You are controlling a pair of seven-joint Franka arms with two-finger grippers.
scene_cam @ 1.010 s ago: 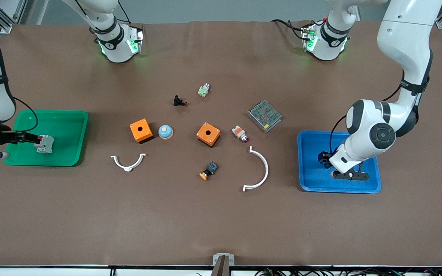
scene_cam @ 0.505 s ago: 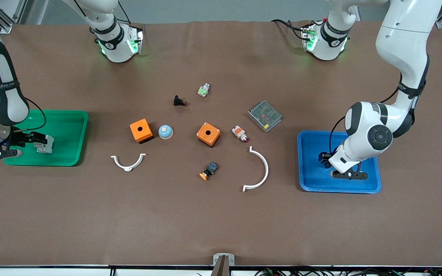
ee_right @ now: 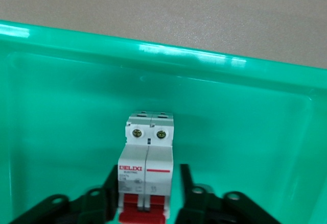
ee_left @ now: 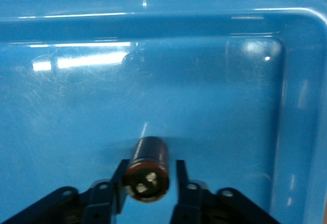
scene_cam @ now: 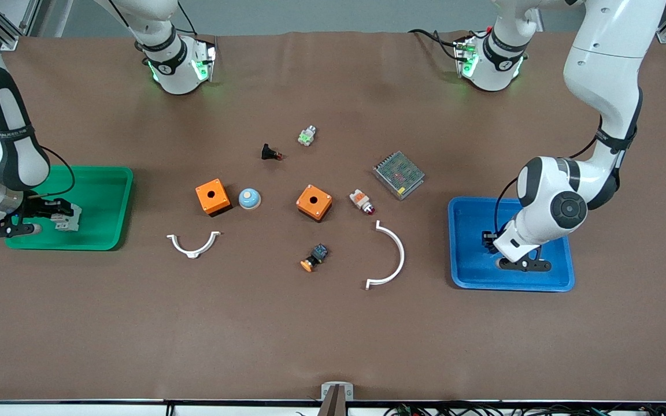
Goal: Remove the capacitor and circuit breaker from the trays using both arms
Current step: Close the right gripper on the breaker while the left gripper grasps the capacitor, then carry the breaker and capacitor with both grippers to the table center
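Observation:
The breaker (scene_cam: 70, 218), a white-grey block with red toggles, lies in the green tray (scene_cam: 99, 180) at the right arm's end of the table. My right gripper (scene_cam: 58, 215) is low over it. In the right wrist view the breaker (ee_right: 148, 157) sits between the fingers of the right gripper (ee_right: 148, 196), with a gap on one side. My left gripper (scene_cam: 488, 241) is down in the blue tray (scene_cam: 466, 278). In the left wrist view the black capacitor (ee_left: 148, 165) lies on the tray floor (ee_left: 214, 106) between the parted fingers of the left gripper (ee_left: 149, 178).
Between the trays lie two orange boxes (scene_cam: 213, 196) (scene_cam: 314, 202), a blue dome button (scene_cam: 249, 198), two white arcs (scene_cam: 193, 244) (scene_cam: 391, 254), a mesh-topped box (scene_cam: 398, 174), a white-orange indicator (scene_cam: 362, 201), a black-blue switch (scene_cam: 314, 257), a black red-tipped part (scene_cam: 269, 152) and a green-white part (scene_cam: 307, 136).
My right arm's wrist has swung in over the green tray's edge and its gripper now covers the breaker's red end. The left arm has shifted slightly. The breaker has stayed in place.

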